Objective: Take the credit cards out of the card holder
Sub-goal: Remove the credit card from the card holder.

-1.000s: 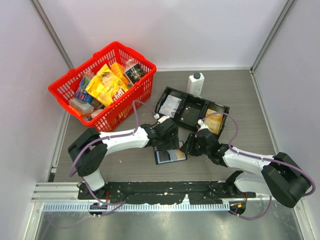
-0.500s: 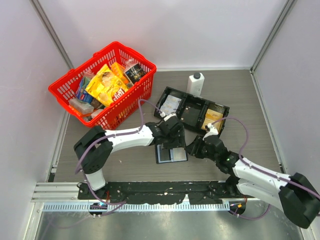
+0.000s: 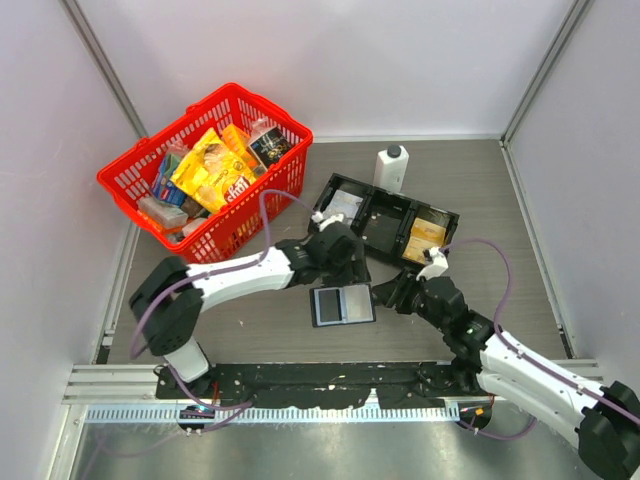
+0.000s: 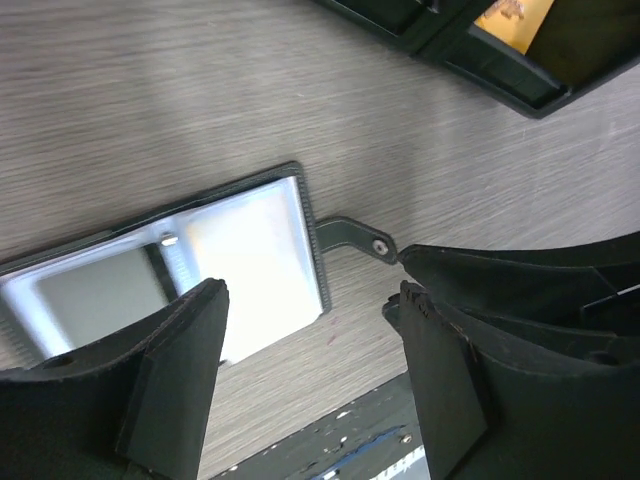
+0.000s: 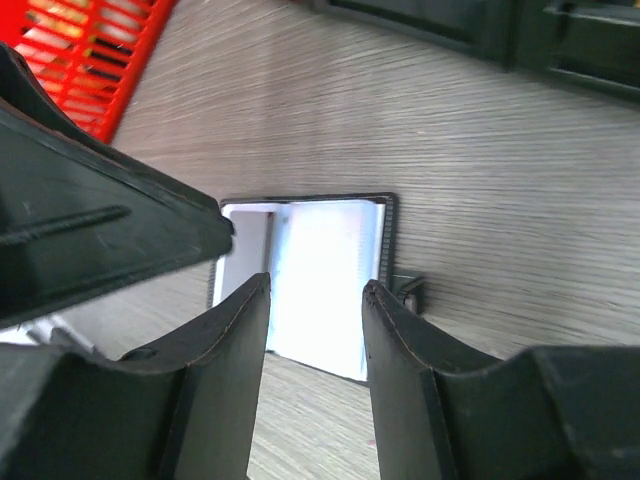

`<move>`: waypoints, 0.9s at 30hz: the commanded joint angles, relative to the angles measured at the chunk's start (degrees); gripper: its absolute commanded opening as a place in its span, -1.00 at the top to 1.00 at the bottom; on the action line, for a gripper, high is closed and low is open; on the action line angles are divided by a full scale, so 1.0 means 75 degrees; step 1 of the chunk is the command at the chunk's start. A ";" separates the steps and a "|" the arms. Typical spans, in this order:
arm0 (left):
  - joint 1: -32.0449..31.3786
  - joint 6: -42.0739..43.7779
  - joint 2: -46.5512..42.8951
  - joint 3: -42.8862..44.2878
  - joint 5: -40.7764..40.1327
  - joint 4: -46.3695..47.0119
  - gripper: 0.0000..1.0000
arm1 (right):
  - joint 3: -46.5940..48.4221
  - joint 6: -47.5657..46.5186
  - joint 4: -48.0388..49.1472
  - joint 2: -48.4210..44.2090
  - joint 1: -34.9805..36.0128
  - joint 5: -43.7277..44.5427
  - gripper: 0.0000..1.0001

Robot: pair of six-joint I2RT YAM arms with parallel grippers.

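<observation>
The black card holder (image 3: 343, 305) lies open and flat on the table, showing a grey half and a light blue half; its snap tab (image 4: 355, 238) sticks out to the right. My left gripper (image 3: 340, 272) hovers open just beyond the holder's far edge, with nothing between its fingers (image 4: 170, 380). My right gripper (image 3: 384, 296) is open at the holder's right edge, beside the tab and off the holder (image 5: 320, 275). A golden-yellow credit card (image 3: 426, 240) and a pale one (image 3: 343, 211) lie in the tray. Whether cards sit in the holder I cannot tell.
The long black three-compartment tray (image 3: 385, 228) lies just beyond the holder. A white bottle with a black cap (image 3: 391, 167) stands behind it. A red basket (image 3: 247, 215) full of packets sits at the far left.
My right gripper has lifted up off the holder and its jaws have widened. My left gripper has lifted away toward the tray. The holder now lies uncovered.
</observation>
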 commanded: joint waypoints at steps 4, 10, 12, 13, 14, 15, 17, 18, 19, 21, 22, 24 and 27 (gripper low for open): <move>0.0463 0.0253 -0.2001 -0.1668 -0.0899 -0.0182 -0.40 | 0.0783 -0.0291 0.1722 0.1645 0.0160 -0.1514 0.10; 0.0498 0.0066 -0.2753 -0.2853 -0.0948 -0.0206 -0.24 | 0.1182 -0.0256 0.2659 0.3144 0.0372 -0.1995 0.11; 0.0498 0.0031 -0.2753 -0.3017 -0.0900 -0.0159 -0.22 | 0.1311 -0.0174 0.2941 0.3601 0.0430 -0.2171 0.13; 0.0498 -0.0016 -0.2742 -0.3088 -0.0866 -0.0124 -0.20 | 0.1369 -0.0127 0.3093 0.3720 0.0442 -0.2241 0.13; 0.0498 -0.0016 -0.2707 -0.3147 -0.0842 -0.0066 -0.18 | 0.1393 -0.0046 0.3164 0.4012 0.0454 -0.2253 0.15; 0.0498 -0.0039 -0.2672 -0.3194 -0.0807 -0.0007 -0.16 | 0.1451 0.0002 0.3234 0.4165 0.0442 -0.2254 0.16; 0.0498 -0.0040 -0.2566 -0.3206 -0.0748 0.0040 -0.13 | 0.1522 0.0084 0.3433 0.4587 0.0442 -0.2347 0.18; 0.0498 -0.0040 -0.2485 -0.3171 -0.0748 0.0017 -0.12 | 0.1557 0.0119 0.3492 0.4833 0.0442 -0.2371 0.20; 0.0498 -0.0040 -0.2414 -0.3147 -0.0748 -0.0018 -0.12 | 0.1581 0.0177 0.3562 0.5021 0.0442 -0.2359 0.22; 0.0486 -0.0051 -0.2273 -0.3124 -0.0795 -0.0088 -0.13 | 0.1628 0.0283 0.3633 0.5302 0.0442 -0.2324 0.25; 0.0498 -0.0051 -0.2203 -0.3147 -0.0807 -0.0100 -0.13 | 0.1686 0.0330 0.3587 0.5397 0.0431 -0.2266 0.27; 0.0509 -0.0063 -0.2086 -0.3182 -0.0795 -0.0065 -0.13 | 0.1687 0.0389 0.3598 0.5631 0.0442 -0.2230 0.28; 0.0486 -0.0075 -0.1875 -0.3171 -0.0690 -0.0053 -0.12 | 0.1651 0.0506 0.3855 0.5982 0.0454 -0.2300 0.28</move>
